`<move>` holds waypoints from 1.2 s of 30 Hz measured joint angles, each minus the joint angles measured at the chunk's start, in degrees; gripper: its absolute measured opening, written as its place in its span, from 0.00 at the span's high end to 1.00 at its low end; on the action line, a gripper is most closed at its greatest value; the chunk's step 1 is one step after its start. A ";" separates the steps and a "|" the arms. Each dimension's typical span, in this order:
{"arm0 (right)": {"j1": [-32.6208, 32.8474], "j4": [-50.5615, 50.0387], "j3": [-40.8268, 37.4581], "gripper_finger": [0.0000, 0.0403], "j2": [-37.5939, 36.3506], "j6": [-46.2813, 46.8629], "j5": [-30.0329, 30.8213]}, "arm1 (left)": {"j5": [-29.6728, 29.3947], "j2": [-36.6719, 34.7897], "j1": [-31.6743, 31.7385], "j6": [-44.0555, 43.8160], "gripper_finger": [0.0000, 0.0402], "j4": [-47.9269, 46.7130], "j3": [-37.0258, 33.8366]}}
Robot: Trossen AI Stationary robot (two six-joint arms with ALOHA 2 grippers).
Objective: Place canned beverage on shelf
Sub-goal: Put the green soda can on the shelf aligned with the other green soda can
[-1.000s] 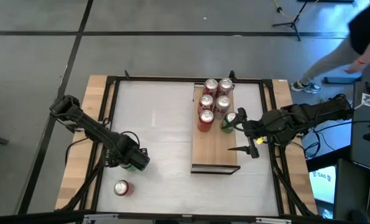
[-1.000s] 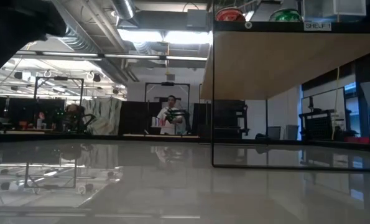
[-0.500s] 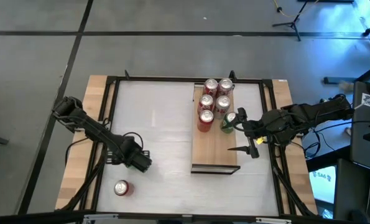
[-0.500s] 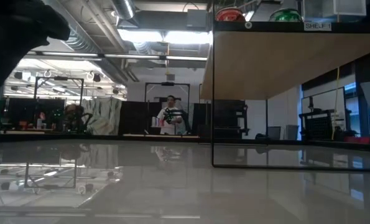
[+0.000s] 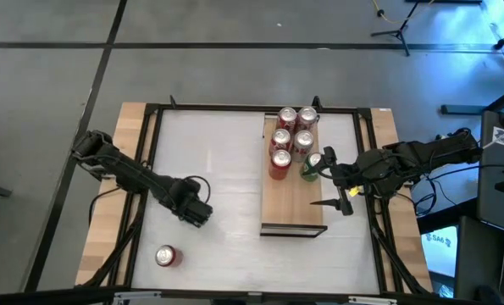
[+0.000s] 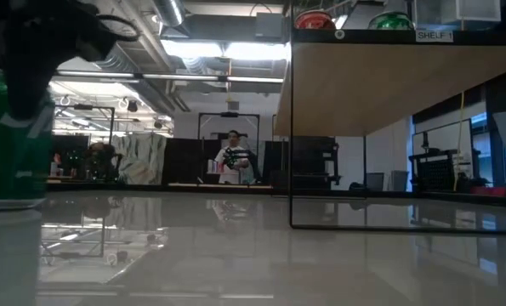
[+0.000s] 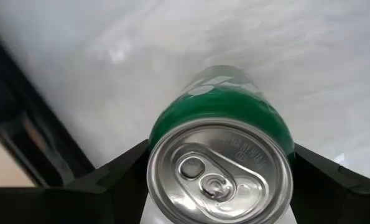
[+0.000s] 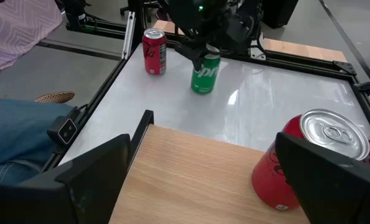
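A green can [image 7: 221, 155] stands upright on the white tabletop at the near left, also seen in the right wrist view [image 8: 204, 73] and the low view [image 6: 13, 136]. My left gripper [image 5: 196, 212] points straight down over it and is shut on it. A red can [image 5: 166, 256] stands alone by the near edge. The shelf [image 5: 292, 207], a light-wood board raised on a black frame [image 6: 389, 85], carries several cans [image 5: 290, 140] at its far end. My right gripper [image 5: 329, 180] hangs open over the shelf's right edge and touches nothing. My left gripper has the green can's upper wall [image 7: 166, 124] between its two fingers [image 7: 110, 180], one on each opposite side. The fingers come from above, pointing down. The can stays upright with its bottom on the table [image 6: 13, 201].
Black frame rails [image 5: 150, 161] run around the tabletop. Open white tabletop [image 5: 226, 161] lies between the green can and the shelf. A person's leg in jeans [image 8: 17, 143] shows beyond the table's edge in the right wrist view.
My left gripper has moved toward the table's right edge and rolled about its downward axis. The green can has slid the same way, upright, coming into the low view from the left. A person at the far right has walked out of view.
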 joint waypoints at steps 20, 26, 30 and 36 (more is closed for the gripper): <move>0.00 0.00 0.00 0.01 0.00 -4.48 0.02 | -13.54 0.25 12.81 67.98 0.27 18.08 -0.22; 0.00 0.00 0.00 0.01 0.00 -4.50 -0.44 | -13.20 0.25 14.03 81.19 0.27 18.49 -0.22; 0.02 0.01 0.00 0.01 0.00 -4.50 -0.46 | -13.19 0.23 14.01 85.82 0.27 18.49 -0.22; 0.00 0.02 0.00 0.01 0.00 -4.26 -0.42 | -13.15 0.23 14.01 84.87 0.27 18.44 -0.22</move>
